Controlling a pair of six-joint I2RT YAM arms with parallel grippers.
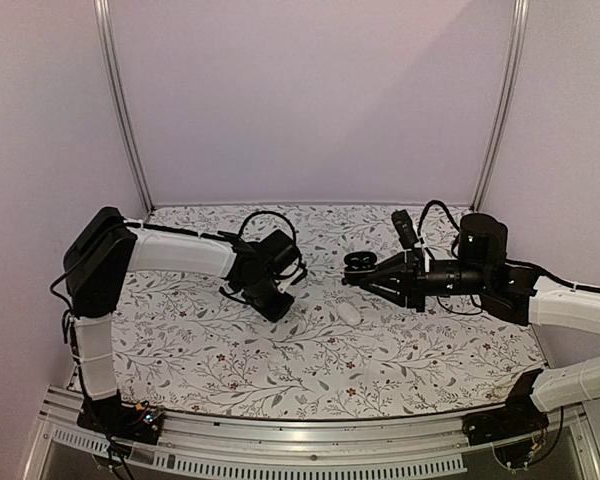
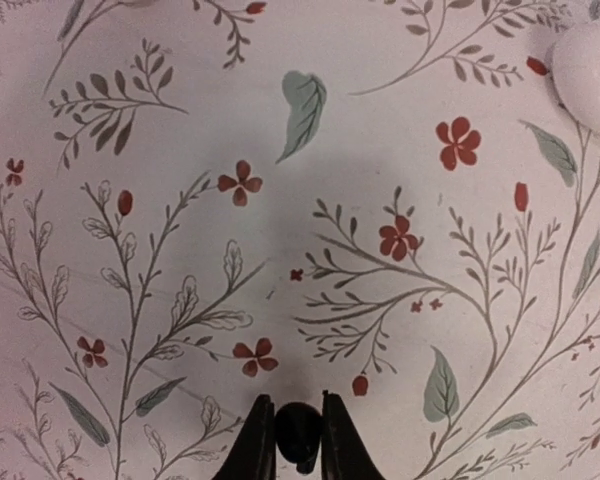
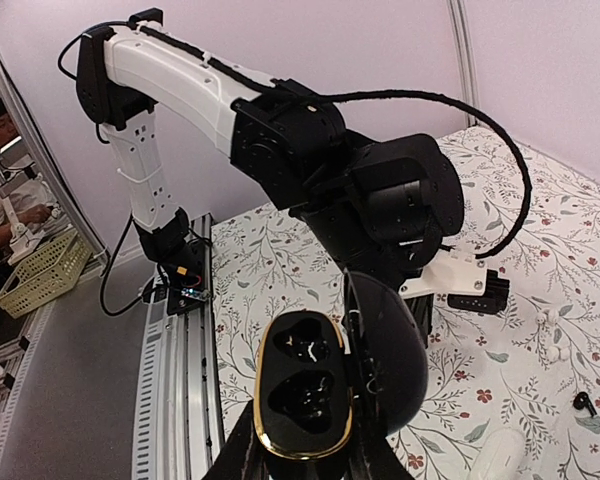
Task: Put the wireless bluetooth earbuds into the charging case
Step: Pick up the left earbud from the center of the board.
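Observation:
My left gripper (image 2: 299, 440) points down over the floral cloth and is shut on one tiny dark earbud (image 2: 300, 432); in the top view it (image 1: 278, 306) is left of centre. My right gripper (image 3: 306, 445) is shut on the black charging case (image 3: 304, 385), which is open, with a gold rim, two dark glossy wells facing up and the lid (image 3: 390, 350) swung to the right. In the top view the case (image 1: 358, 263) is held above the cloth mid-table. A second small dark earbud (image 3: 583, 402) lies on the cloth at the right wrist view's right edge.
A white oval pebble-shaped object (image 1: 350, 313) lies on the cloth between the grippers; it also shows in the left wrist view (image 2: 590, 68) and the right wrist view (image 3: 498, 460). The left arm (image 3: 310, 150) fills the space just beyond the case. Walls enclose the cloth (image 1: 310, 370).

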